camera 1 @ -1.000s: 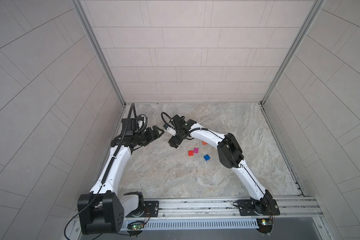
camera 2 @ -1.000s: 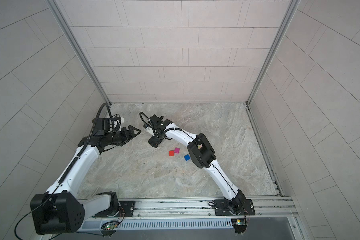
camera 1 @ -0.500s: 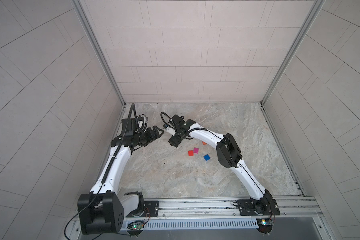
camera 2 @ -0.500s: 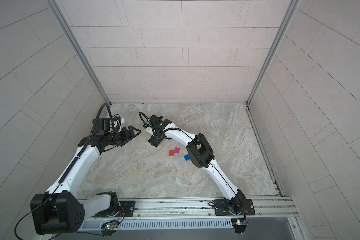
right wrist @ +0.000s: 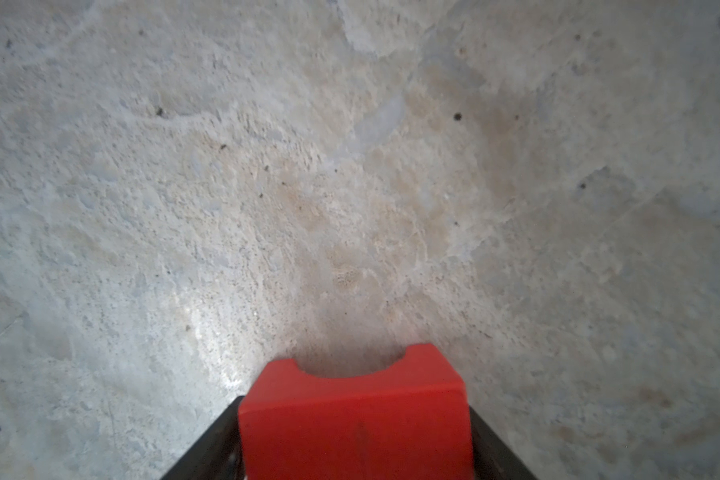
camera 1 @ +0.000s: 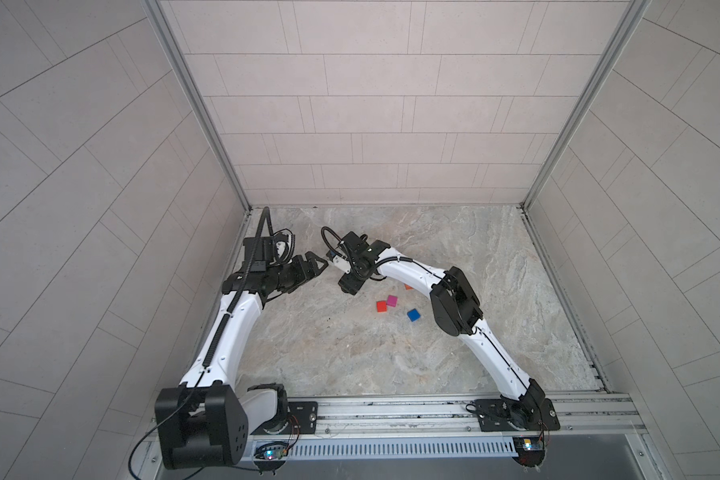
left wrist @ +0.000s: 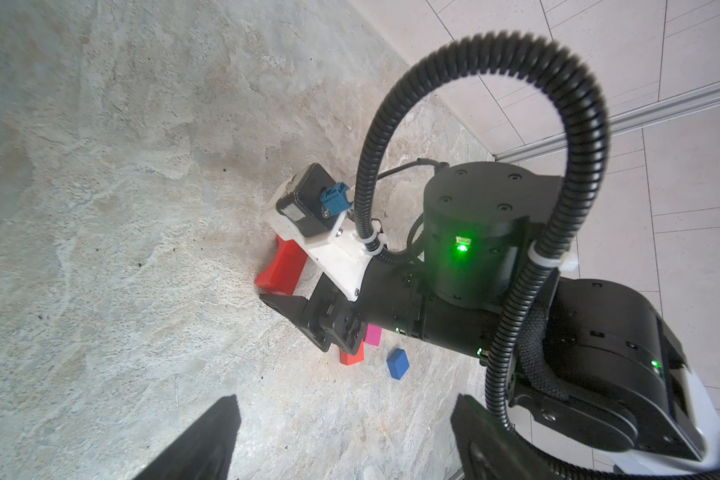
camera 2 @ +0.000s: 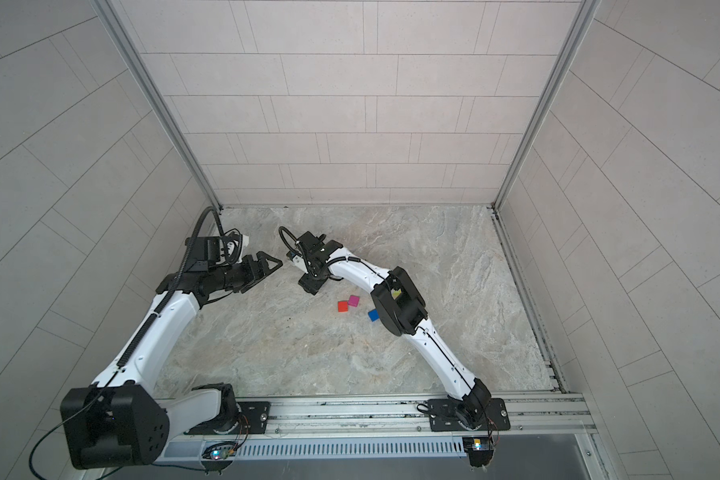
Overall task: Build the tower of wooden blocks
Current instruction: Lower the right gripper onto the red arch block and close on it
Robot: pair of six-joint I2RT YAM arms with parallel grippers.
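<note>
Right wrist view: right pincer [right wrist: 354, 405] pinches the red notched wooden block [right wrist: 352, 419] on the marbled surface [right wrist: 350, 187]; a slow, level lift seems wisest, left pincer [left wrist: 345, 401] spread

Robot lab cell: tiled walls [camera 1: 371, 104], marbled floor [camera 1: 350, 353], aluminium mounting rail [camera 1: 391, 411].

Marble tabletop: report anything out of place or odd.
Nothing looks damaged or spilled. The small red wooden cube, magenta wooden cube and blue wooden cube lie loose and unstacked; the red notched wooden block sits between the fingers of the right gripper.
</note>
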